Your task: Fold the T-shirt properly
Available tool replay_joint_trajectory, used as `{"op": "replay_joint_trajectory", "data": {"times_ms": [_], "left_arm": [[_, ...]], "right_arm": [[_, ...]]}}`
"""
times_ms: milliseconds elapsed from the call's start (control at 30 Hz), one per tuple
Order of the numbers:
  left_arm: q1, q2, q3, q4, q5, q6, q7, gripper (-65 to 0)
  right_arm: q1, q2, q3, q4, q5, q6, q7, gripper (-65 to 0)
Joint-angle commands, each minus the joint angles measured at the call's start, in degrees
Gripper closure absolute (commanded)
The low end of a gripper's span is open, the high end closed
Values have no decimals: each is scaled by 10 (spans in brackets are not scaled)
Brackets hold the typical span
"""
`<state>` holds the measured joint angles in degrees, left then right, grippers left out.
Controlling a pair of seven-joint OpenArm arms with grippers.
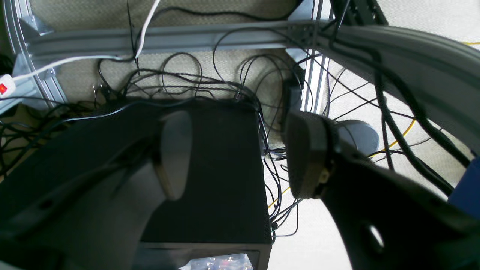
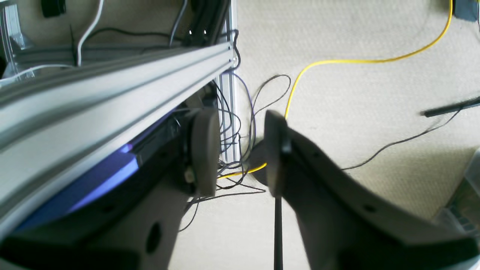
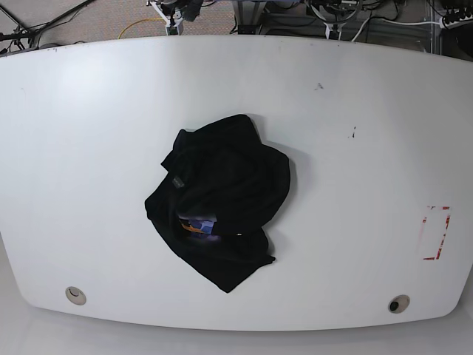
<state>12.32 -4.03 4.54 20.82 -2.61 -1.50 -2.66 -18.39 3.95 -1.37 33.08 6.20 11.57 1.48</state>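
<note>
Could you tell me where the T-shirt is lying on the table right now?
In the base view, the T-shirt lies crumpled near the middle of the white table, slightly left of centre, well left of the red-outlined rectangle.

crumpled T-shirt [image 3: 222, 200] mid-table [image 3: 355, 185], bare surface all around

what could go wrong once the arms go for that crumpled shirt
1. The T-shirt lies bunched in overlapping layers, so a pinch may catch several folds and drag the heap instead of spreading it.
2. Neither arm shows over the table; the left gripper and right gripper both look down at floor cables, which might snag.
3. Collar and sleeves are hard to tell apart, so grab points are guesswork.
</note>
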Motion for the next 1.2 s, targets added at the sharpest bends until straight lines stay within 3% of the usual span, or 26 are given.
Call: {"op": "replay_joint_trajectory", "data": {"times_ms": [0,800,1167], "left_arm": [[12,-2,-2,9,-1,0,-1,-368],[276,-50,-8,398,-2,0,34,-368],[414,-62,-48,583,-2,0,34,-368]], "right_arm": [[-20,1,0,7,4,3,3,-189],[-234,2,4,306,6,3,-2,-189],[-358,6,5,514,6,3,-49,-189]]}}
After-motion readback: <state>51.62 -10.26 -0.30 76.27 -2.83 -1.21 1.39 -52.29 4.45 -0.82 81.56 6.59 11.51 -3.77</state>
